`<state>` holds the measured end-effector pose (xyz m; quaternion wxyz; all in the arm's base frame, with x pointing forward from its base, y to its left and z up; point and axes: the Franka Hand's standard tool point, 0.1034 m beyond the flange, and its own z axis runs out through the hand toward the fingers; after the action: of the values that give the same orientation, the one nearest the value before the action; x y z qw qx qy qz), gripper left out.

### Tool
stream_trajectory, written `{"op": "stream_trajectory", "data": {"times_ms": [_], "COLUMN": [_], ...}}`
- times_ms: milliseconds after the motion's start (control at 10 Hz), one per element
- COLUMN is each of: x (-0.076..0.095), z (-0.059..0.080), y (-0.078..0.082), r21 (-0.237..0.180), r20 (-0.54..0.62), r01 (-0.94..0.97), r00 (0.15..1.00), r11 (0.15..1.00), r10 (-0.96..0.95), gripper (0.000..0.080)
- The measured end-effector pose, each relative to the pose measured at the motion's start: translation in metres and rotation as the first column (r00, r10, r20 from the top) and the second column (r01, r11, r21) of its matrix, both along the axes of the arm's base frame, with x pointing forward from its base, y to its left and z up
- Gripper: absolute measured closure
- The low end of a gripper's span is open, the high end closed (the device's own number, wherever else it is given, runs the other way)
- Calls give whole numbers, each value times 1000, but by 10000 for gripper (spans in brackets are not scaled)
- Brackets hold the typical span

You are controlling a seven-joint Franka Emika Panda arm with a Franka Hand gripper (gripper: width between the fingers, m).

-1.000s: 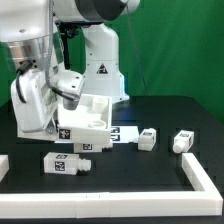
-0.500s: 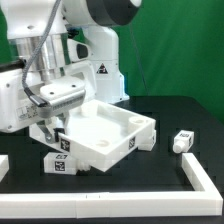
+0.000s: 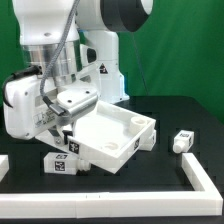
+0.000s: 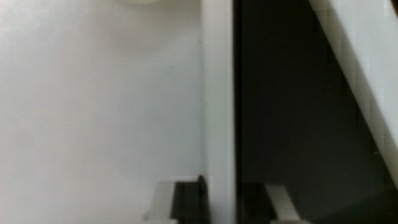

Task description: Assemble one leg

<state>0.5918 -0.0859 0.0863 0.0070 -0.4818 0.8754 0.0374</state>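
My gripper (image 3: 60, 126) is shut on the left wall of the large white panel (image 3: 112, 135), a shallow tray shape with raised rims that is held up above the black table. In the wrist view the thin white wall (image 4: 217, 120) runs between my fingers (image 4: 183, 202), with the gripper (image 4: 231, 205) closed around it. One leg (image 3: 62, 163), a small white block with tag stickers, lies just in front of the panel's left corner. Another leg (image 3: 183, 141) lies apart at the exterior view's right. A third leg (image 3: 149, 141) peeks out at the panel's right corner.
A white rail (image 3: 200, 180) borders the table at the front and right, and a short white piece (image 3: 3, 165) sits at the left edge. The robot's base (image 3: 105, 72) stands behind the panel.
The panel has swung out from beside the base toward the front and right and now covers the tags that showed on the table. The arm has shifted right with it.
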Motion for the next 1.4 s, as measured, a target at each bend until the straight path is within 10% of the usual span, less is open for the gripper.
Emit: {"op": "stream_trajectory", "data": {"times_ms": [200, 1400], "x": [17, 16], "z": [5, -13], "y": [-1, 28], "r21": [-13, -26], "r20": [16, 2], "r01": [293, 93], "r00": [956, 996], "r11": [956, 995], "r10": [-293, -93], "gripper": [745, 745]}}
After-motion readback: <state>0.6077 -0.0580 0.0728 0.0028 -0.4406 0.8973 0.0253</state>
